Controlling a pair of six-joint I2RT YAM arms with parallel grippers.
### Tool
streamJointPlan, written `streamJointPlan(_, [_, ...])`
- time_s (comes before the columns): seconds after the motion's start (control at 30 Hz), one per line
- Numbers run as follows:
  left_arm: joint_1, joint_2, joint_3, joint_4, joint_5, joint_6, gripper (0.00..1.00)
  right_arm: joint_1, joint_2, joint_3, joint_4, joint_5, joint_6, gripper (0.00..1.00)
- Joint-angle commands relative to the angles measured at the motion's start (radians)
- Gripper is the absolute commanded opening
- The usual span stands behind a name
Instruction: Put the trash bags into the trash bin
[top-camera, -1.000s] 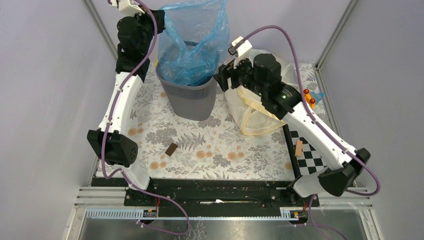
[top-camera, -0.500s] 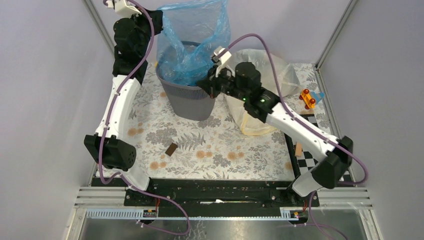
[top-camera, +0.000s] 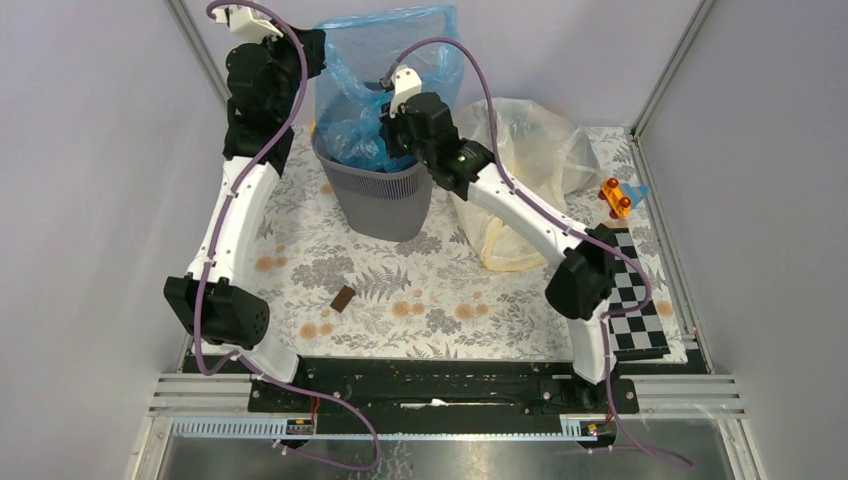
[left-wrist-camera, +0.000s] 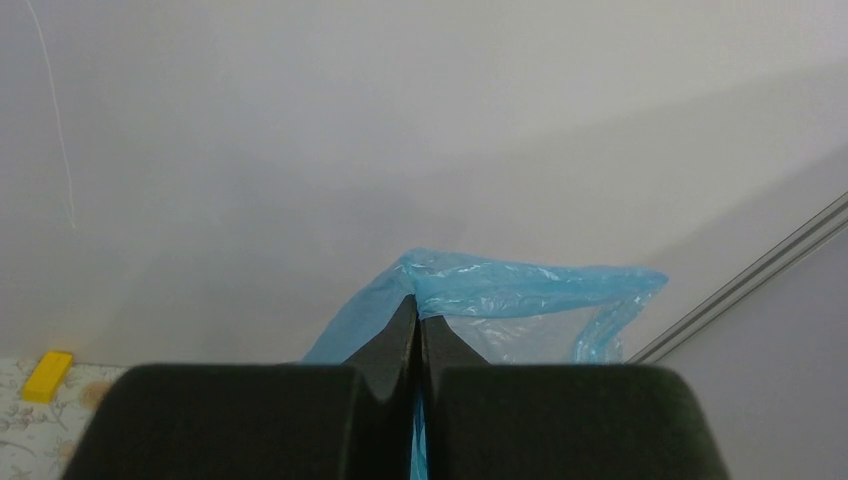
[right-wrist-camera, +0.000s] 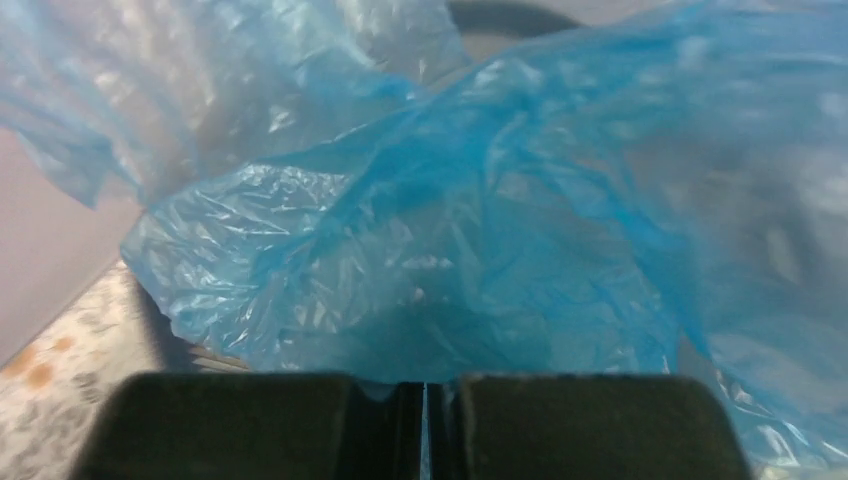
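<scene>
The flowered surface (top-camera: 440, 300) fills the middle of the overhead view. At its upper centre stands the grey mesh bin (top-camera: 385, 200). A blue bag (top-camera: 365, 60) sits with its lower part inside the bin and its upper part pulled up tall above the rim. A clear bag (top-camera: 530, 150) lies slumped on the surface just right of the bin, not yet in it.

The left gripper (left-wrist-camera: 417, 305), at the upper left, is closed on the top edge of the blue bag and holds it up. The right gripper (right-wrist-camera: 425, 388) reaches over the bin mouth, closed, apparently pinching a fold of the same blue film.

The risks, as I judge them:
- With both grippers on thin plastic, pulling them apart could tear the bag.
- An upward tug could lift the bag out again, or tip the light bin.
- If the film clings to a gripper on release, the bag could be dragged out.

A small brown block (top-camera: 343, 298) and a toy (top-camera: 620, 195) lie well away from the bin.
</scene>
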Motion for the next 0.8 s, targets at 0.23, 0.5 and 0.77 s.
streamJointPlan(0.23, [0.014, -0.098, -0.077, 0.002, -0.002, -0.001, 0.0, -0.011, -0.206, -0.048, -0.121, -0.029, -0.169, 0.23])
streamJointPlan(0.5, [0.017, -0.177, -0.098, -0.072, -0.015, -0.017, 0.0, -0.01, -0.394, -0.147, -0.162, 0.069, -0.019, 0.71])
streamJointPlan(0.77, [0.019, -0.267, -0.176, -0.082, 0.005, -0.046, 0.0, -0.006, -0.344, -0.063, -0.206, 0.265, 0.538, 0.82])
